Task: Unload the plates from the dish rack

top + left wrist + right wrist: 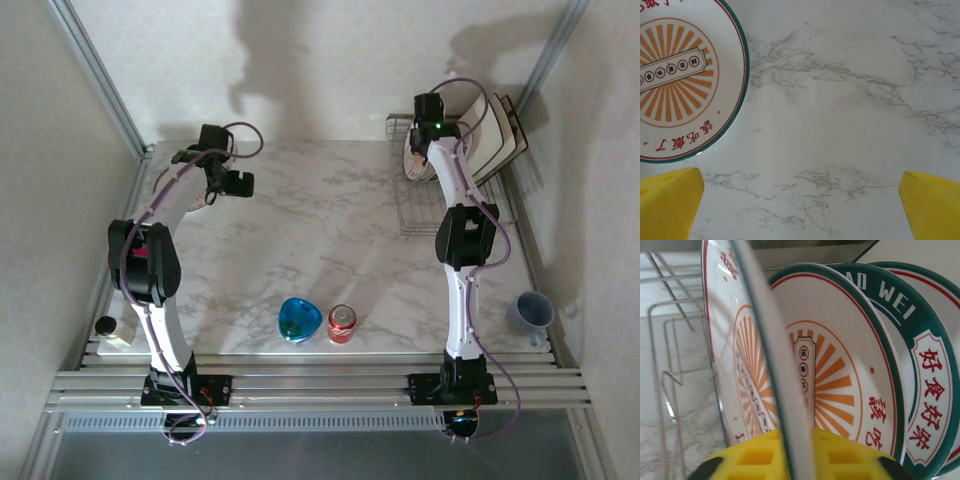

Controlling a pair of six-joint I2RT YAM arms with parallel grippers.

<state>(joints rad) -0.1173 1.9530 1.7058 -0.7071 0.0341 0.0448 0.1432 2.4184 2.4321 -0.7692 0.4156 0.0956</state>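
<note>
The silver wire dish rack stands at the back right of the marble table. Several plates lean upright in it, round ones with orange sunburst and red writing and cream square ones behind. My right gripper is shut on the rim of the front round plate, one yellow finger on each side. On the left, another sunburst plate lies flat on the table. Just to its right my left gripper hangs open over bare marble, holding nothing.
A glossy blue bowl and a red can sit near the front middle. A blue-grey mug stands at the front right, and a small jar at the front left. Rack wires rise left of the held plate.
</note>
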